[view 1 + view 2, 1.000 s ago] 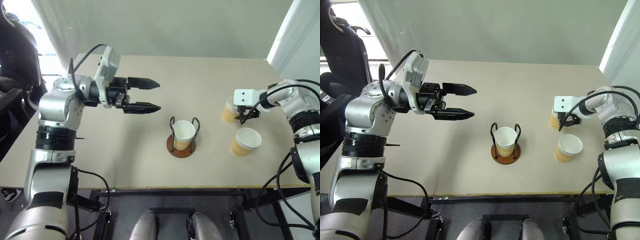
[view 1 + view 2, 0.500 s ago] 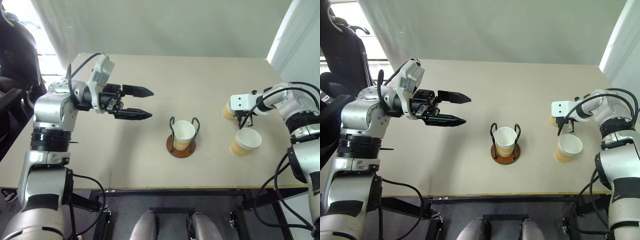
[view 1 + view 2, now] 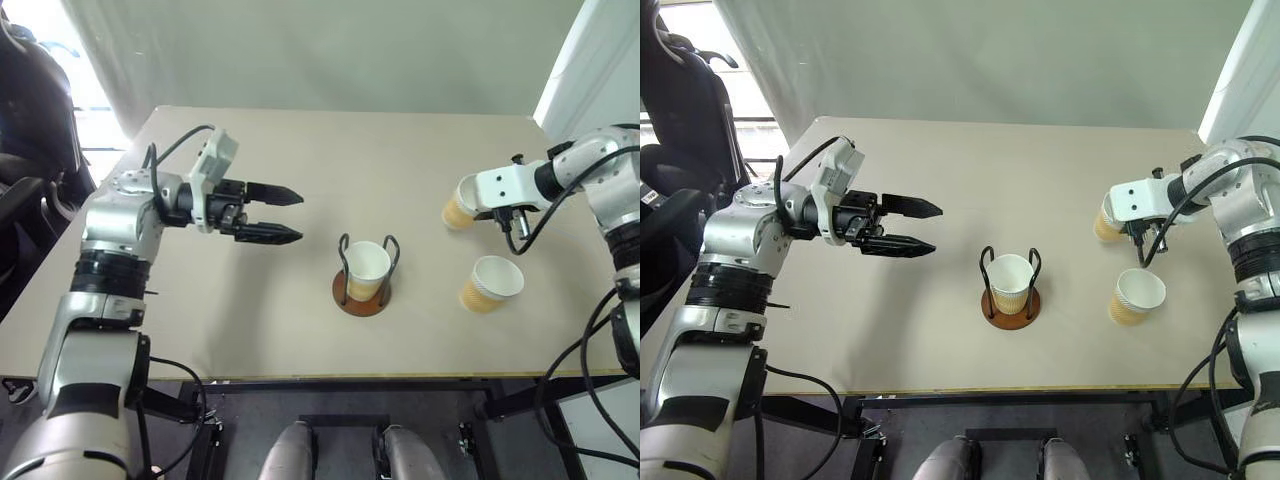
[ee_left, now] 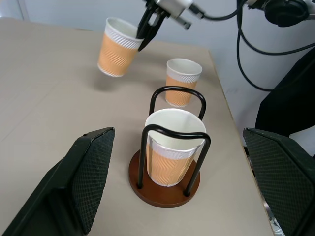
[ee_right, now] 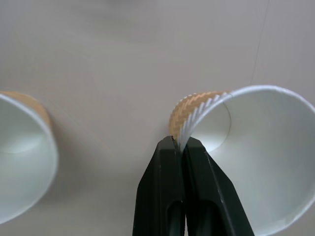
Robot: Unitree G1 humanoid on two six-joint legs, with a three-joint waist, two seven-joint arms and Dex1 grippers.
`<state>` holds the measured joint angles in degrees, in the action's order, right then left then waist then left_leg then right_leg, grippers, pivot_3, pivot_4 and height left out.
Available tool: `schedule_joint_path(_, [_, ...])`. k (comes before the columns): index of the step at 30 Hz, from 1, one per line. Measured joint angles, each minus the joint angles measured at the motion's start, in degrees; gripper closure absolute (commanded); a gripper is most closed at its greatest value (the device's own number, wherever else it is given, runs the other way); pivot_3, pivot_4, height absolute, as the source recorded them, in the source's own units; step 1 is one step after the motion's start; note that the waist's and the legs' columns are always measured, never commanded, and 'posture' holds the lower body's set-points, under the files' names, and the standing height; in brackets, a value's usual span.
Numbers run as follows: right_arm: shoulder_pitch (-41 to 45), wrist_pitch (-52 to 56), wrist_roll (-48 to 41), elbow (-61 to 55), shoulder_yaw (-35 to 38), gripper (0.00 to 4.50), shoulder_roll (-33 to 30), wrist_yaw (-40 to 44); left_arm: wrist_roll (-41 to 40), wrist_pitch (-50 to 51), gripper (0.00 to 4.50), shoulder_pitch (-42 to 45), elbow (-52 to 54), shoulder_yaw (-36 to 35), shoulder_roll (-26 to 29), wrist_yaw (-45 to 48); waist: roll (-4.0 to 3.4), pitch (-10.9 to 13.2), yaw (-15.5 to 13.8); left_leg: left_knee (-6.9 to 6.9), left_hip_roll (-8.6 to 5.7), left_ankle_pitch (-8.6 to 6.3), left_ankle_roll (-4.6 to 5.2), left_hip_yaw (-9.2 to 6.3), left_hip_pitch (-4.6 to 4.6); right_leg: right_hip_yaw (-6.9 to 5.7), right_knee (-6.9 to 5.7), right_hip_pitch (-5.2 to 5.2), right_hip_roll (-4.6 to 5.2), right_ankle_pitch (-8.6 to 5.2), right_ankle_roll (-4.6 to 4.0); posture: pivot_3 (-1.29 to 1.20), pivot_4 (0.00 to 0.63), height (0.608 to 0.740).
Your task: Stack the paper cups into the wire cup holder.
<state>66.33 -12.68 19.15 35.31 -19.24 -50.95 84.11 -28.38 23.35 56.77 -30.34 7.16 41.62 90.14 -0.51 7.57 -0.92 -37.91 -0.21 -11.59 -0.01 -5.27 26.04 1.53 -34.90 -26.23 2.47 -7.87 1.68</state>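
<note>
The wire cup holder (image 3: 361, 297) stands mid-table on its reddish-brown disc, with one paper cup (image 3: 367, 266) upright between its black loops. My right gripper (image 5: 179, 143) is shut on the rim of a second paper cup (image 3: 458, 208), which hangs tilted just above the table at the right. A third cup (image 3: 490, 283) stands upright on the table in front of it. My left gripper (image 3: 298, 217) hovers open to the left of the holder, pointing at it with nothing between its fingers. The left wrist view looks over the holder (image 4: 165, 186) toward the held cup (image 4: 117, 49).
The beige table (image 3: 250, 330) carries only the holder and cups. Its front edge runs close below the holder. A black chair (image 3: 30, 110) stands past the table's left side, and pale curtains hang behind.
My right gripper has shut on the cup's rim and lifted it off the table, tilting it. My left gripper has sunk a little toward the table, still open.
</note>
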Motion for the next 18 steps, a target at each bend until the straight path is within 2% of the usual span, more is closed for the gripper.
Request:
schedule_joint_path(8, [-4.9, 18.5, -8.6, -26.4, 2.2, 4.48, -2.1, 7.6, -0.8, -4.8, 0.00, 2.1, -5.1, 5.4, -0.7, 0.0, 0.00, 0.0, 0.2, -0.03, 0.00, 0.03, 0.01, 0.01, 0.00, 0.01, -0.02, 0.00, -0.04, -0.08, 0.01, 0.00, 0.150, 0.740])
schedule_joint_path(13, [-3.8, 25.6, -11.0, -31.9, 2.3, 4.48, -2.1, 8.1, -2.0, -9.0, 0.00, 2.9, -8.1, 9.1, -1.0, 0.0, 0.00, 0.0, 0.2, -0.09, -0.02, 0.06, 0.04, 0.01, 0.01, 0.03, -0.03, 0.01, -0.04, -0.18, 0.02, 0.00, 0.150, 0.740])
schedule_joint_path(18, [2.9, 29.2, -11.4, -32.3, 1.8, 4.48, -0.8, 8.1, -3.6, -13.3, 0.00, 4.0, -10.3, 13.5, -0.7, 0.1, 0.00, 0.0, 0.2, -0.04, 0.00, 0.08, 0.04, -0.01, 0.00, 0.02, -0.08, -0.03, -0.08, -0.26, -0.01, 0.00, 0.150, 0.740])
